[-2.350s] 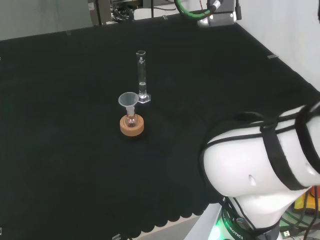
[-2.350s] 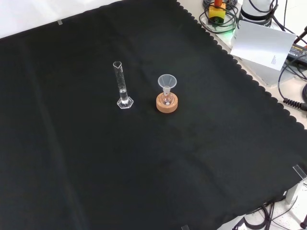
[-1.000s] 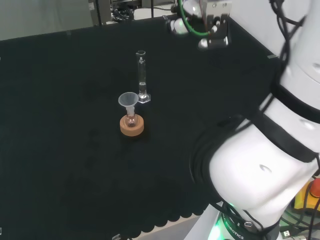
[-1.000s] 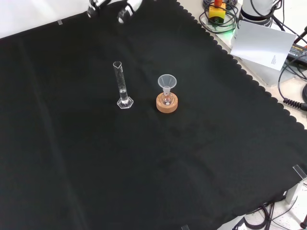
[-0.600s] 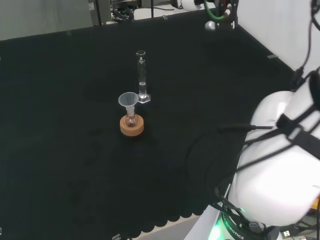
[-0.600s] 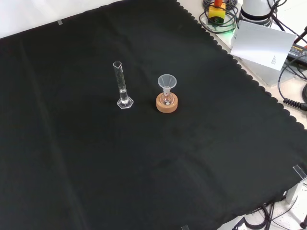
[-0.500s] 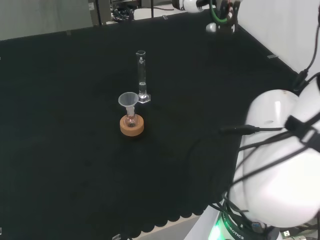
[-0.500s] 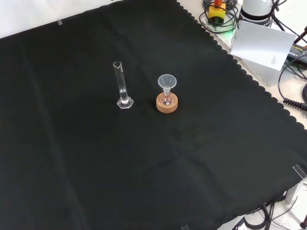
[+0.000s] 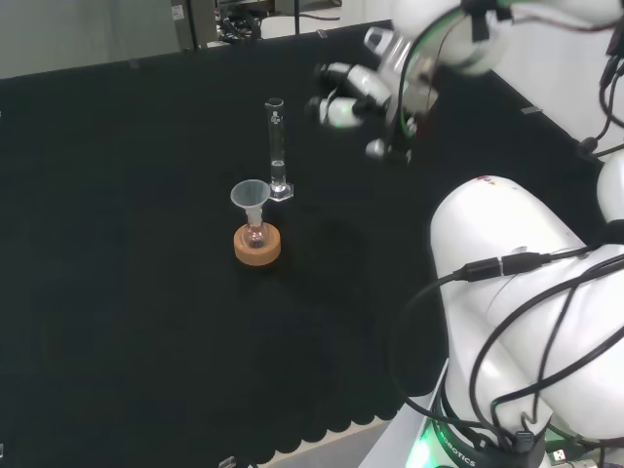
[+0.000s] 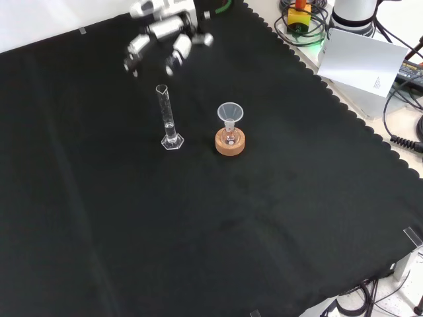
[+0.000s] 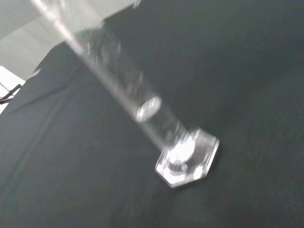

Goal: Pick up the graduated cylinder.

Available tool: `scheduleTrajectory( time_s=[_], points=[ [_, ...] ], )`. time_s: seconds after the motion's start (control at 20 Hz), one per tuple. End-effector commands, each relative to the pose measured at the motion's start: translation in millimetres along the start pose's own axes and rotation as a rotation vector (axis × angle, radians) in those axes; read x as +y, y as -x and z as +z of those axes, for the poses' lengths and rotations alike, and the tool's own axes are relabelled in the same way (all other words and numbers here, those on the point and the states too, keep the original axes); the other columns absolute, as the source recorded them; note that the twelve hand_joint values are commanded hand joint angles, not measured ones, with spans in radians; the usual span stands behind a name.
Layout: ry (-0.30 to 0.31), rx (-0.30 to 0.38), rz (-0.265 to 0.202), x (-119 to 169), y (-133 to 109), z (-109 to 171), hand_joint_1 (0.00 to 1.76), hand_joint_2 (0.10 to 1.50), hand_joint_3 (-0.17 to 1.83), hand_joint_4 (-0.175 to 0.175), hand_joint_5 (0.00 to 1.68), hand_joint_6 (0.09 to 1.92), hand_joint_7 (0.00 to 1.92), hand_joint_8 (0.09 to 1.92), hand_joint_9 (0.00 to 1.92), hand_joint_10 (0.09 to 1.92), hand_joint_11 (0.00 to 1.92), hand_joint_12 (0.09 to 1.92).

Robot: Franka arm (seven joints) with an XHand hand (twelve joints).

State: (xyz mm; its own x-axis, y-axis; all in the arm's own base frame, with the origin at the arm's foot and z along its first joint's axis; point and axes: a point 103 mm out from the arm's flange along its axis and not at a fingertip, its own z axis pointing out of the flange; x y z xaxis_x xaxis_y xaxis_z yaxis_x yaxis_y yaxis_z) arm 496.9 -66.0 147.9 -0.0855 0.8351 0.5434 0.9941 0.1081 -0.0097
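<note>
Graduated cylinder [image 9: 277, 148] upright on black cloth [image 9: 117, 292], hex foot flat, just beside funnel [image 9: 251, 198] seated in small flask on cork ring [image 9: 257, 245]. Small amount of liquid appears near cylinder bottom, uncertain.

Hand [image 9: 363, 97] above cloth, to right of cylinder top in head view, apart from it; fingers spread, holding nothing.

Risks, as judged:
- Cylinder tall, narrow foot: finger brushing upper tube on approach likely tips it.
- Fall toward funnel and flask could knock those over.
- Clear wall, poor visual contrast: closure may land off-centre and let tube slip.
</note>
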Motion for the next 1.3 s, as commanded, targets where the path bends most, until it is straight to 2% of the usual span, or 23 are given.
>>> scheduleTrajectory(
  time_s=[0.05,0.3,0.65,0.85,1.3],
  points=[
    [0.017,0.09,-0.085,3.7,25.3,51.6,0.69,1.05,-0.15,-0.008,0.34,0.09,0.34,0.64,0.55,0.6,0.29,1.36],
    [0.059,0.146,-0.099,6.0,31.5,59.1,0.76,1.03,-0.17,-0.008,0.34,0.09,0.33,0.63,0.55,0.59,0.29,1.35],
    [0.073,0.238,-0.137,15.0,32.5,74.3,0.81,1.0,-0.17,-0.008,0.33,0.09,0.38,0.63,0.57,0.58,0.3,1.34],
    [0.078,0.3,-0.181,21.9,27.7,82.9,0.84,0.99,-0.17,-0.005,0.35,0.09,0.42,0.62,0.6,0.57,0.33,1.34],
    [0.104,0.388,-0.276,35.9,9.4,97.4,0.88,0.97,-0.17,0.004,0.46,0.09,0.49,0.6,0.68,0.54,0.4,1.31]
  ],
)
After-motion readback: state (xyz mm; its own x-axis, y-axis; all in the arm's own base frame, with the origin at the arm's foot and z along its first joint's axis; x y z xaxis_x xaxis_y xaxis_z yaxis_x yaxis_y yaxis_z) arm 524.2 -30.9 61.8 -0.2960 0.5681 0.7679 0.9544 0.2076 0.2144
